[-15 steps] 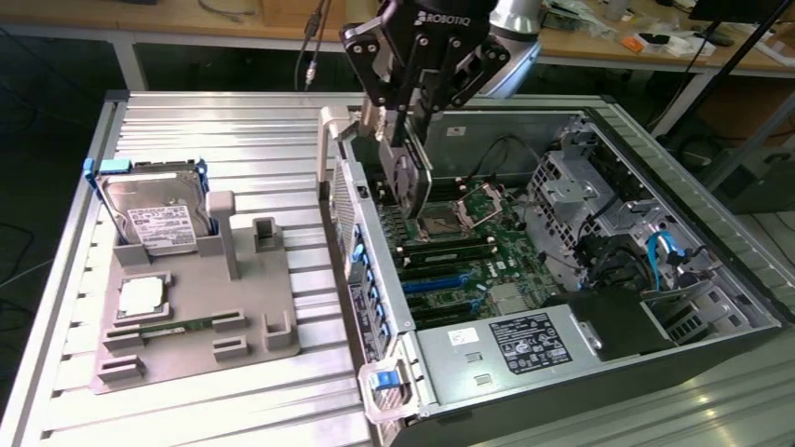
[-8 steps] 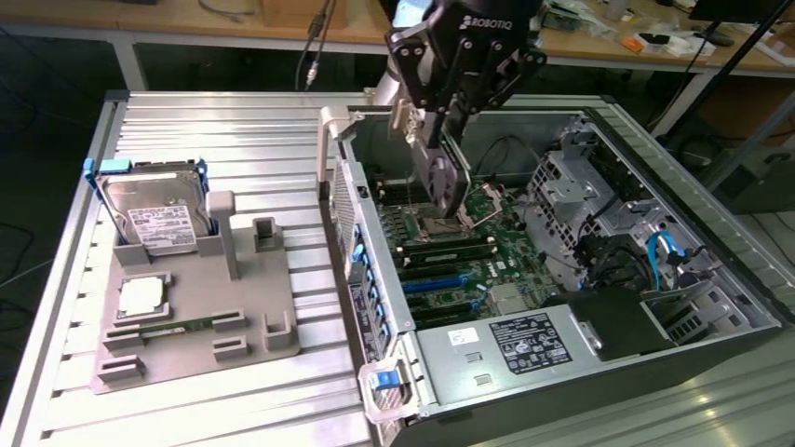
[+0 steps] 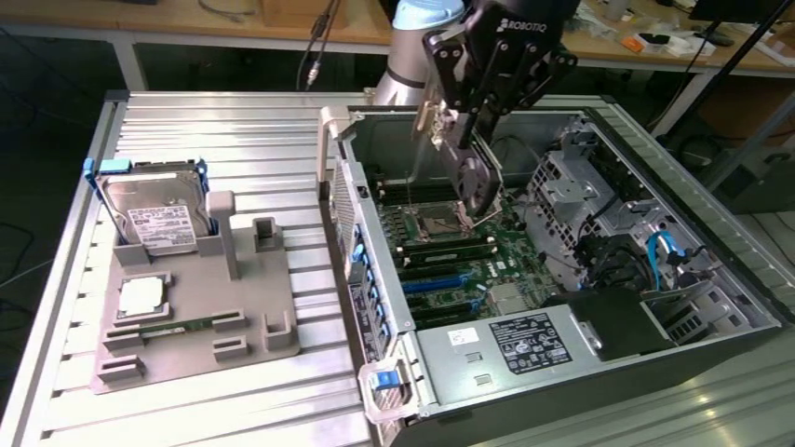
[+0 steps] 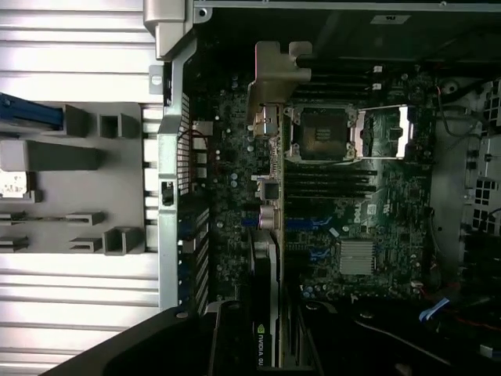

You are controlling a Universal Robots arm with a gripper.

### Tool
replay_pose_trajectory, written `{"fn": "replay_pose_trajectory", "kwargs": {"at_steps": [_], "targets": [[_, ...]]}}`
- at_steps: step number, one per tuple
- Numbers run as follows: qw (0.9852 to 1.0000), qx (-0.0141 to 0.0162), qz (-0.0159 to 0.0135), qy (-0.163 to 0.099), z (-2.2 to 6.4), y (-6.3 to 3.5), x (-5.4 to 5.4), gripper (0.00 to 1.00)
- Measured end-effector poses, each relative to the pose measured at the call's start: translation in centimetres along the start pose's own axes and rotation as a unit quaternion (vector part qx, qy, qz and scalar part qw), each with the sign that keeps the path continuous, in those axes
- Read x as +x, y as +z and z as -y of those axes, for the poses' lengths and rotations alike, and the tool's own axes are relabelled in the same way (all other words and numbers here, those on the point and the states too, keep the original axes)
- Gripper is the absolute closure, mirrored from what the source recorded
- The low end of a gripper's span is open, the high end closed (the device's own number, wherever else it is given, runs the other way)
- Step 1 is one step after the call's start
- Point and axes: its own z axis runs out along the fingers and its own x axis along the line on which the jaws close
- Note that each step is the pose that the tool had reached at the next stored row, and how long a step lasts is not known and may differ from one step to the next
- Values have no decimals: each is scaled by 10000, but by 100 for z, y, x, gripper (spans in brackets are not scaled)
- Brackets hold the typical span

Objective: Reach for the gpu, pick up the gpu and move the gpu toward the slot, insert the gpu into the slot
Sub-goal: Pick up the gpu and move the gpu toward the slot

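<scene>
Hanging over the open computer case [image 3: 372,307] in the exterior view, the gripper [image 3: 463,132] is clamped on the gpu [image 3: 474,182]. The card stands on edge above the motherboard [image 3: 497,244], not seated in the blue slot [image 3: 435,282]. In the wrist view the gpu [image 4: 266,243] appears edge-on, its silver bracket [image 4: 275,72] at the far end. The slot [image 4: 307,224] shows just beside the card's edge.

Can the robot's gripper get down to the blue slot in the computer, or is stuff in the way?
Probably yes. The gripper holds the gpu above the open case, and nothing seems to cover the slot below it.
</scene>
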Motion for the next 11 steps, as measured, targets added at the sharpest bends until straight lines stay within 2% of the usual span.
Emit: {"fn": "replay_pose_trajectory", "kwargs": {"at_steps": [4,11], "targets": [[10000,6,-8,-28,0,-3,-125,73],[9991,14,1,-430,1,-4,-189,73]]}}
